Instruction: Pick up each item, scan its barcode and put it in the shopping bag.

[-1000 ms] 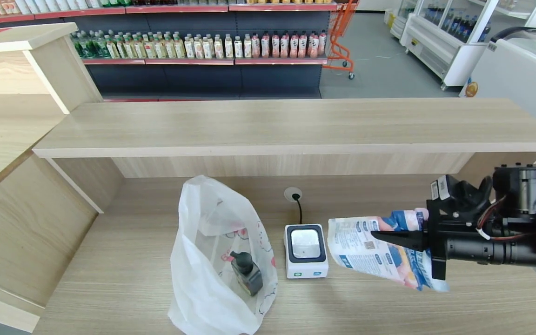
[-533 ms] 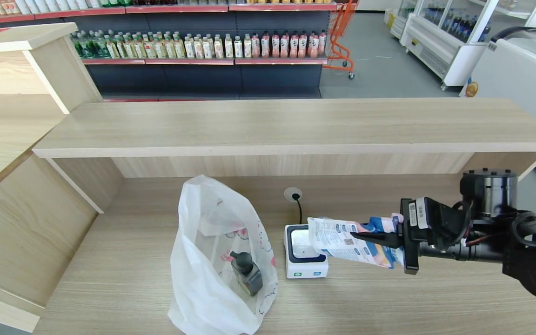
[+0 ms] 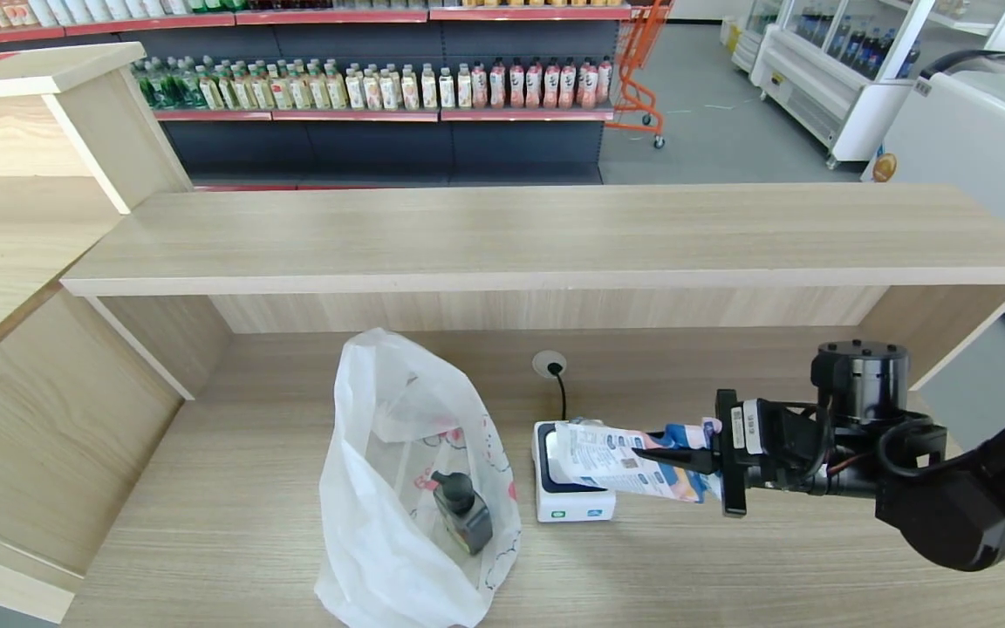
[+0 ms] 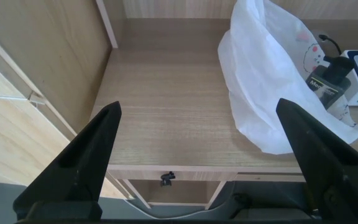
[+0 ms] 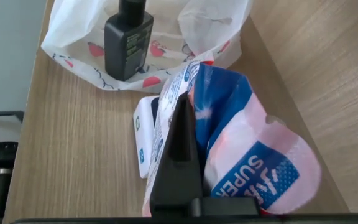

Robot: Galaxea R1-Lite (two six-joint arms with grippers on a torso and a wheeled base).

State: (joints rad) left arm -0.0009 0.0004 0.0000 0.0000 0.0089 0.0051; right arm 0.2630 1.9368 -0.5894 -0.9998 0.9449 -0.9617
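My right gripper (image 3: 673, 455) is shut on a blue, white and pink snack packet (image 3: 616, 460), held flat just above the white barcode scanner (image 3: 572, 502) so that it covers most of the scanner's window. In the right wrist view the packet (image 5: 253, 152) bulges beside one finger (image 5: 180, 143), with the scanner (image 5: 145, 144) under it. The white shopping bag (image 3: 398, 488) lies open to the scanner's left, with a dark bottle (image 3: 462, 510) inside it. My left gripper (image 4: 197, 155) stands open over the counter's front edge, left of the bag (image 4: 272, 81).
The scanner's cable (image 3: 560, 388) runs to a round port in the counter behind it. A raised wooden ledge (image 3: 555, 235) borders the back and a wooden side panel (image 3: 49, 419) the left. Bare counter (image 3: 816, 567) lies right of the scanner.
My right arm has carried the packet leftward and lower, from right of the scanner to directly over its window. The bag and bottle have not moved.
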